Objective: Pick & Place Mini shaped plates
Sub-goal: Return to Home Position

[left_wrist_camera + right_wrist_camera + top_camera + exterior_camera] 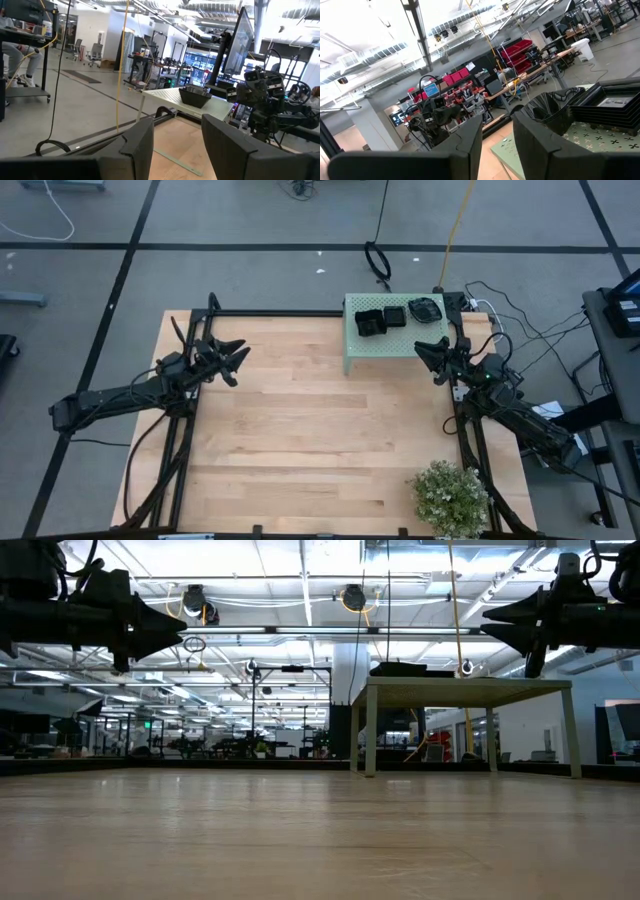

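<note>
Over the table, the high view counts one wooden table, two dark arms, one pale green perforated stand at the far edge and one bushy plant at the near right corner. The mini shaped plates sit on the stand in three black stacks: a square stack, a flatter one beside it, and a wavy-rimmed stack at the stand's right end; how many dishes each holds cannot be told. The left gripper hangs over the table's left side, fingers spread and empty; the right gripper hangs just beside the stand's right front corner, also parted and empty. At table height, the low view shows both grippers high above the wood, the left gripper and the right gripper pointing toward each other, with the stand between them and a low dark shape of plates on top. Past the left gripper, its two fingers apart, one dark stack shows on the stand. Past the right gripper, fingers apart, two stacks show: wavy and square.
</note>
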